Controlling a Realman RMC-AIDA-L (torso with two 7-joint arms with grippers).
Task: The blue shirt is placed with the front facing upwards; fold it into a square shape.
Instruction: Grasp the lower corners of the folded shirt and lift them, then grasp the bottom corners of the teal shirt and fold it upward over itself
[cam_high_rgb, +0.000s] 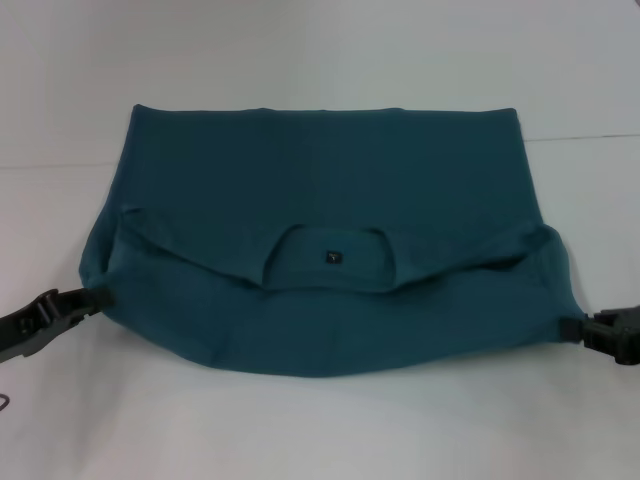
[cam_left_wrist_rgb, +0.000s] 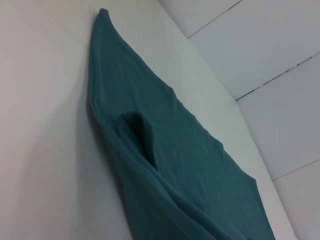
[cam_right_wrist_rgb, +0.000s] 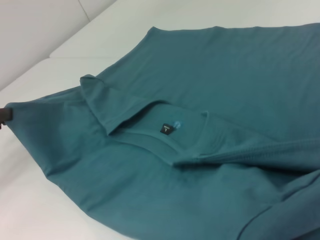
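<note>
Lying crosswise on the surface (cam_high_rgb: 320, 60), the shirt (cam_high_rgb: 320, 180) stretches between left gripper (cam_high_rgb: 95, 296) and right gripper (cam_high_rgb: 572, 327), each pinching one end of the folded edge.

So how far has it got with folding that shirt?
Partly done, I'd say. The blue shirt looks doubled over, its neck label showing mid-cloth. In hand: the left end effector and right end effector each sit at a side edge of the near fold, apparently pinching it. Left: it is a wide band, not yet a square.
</note>
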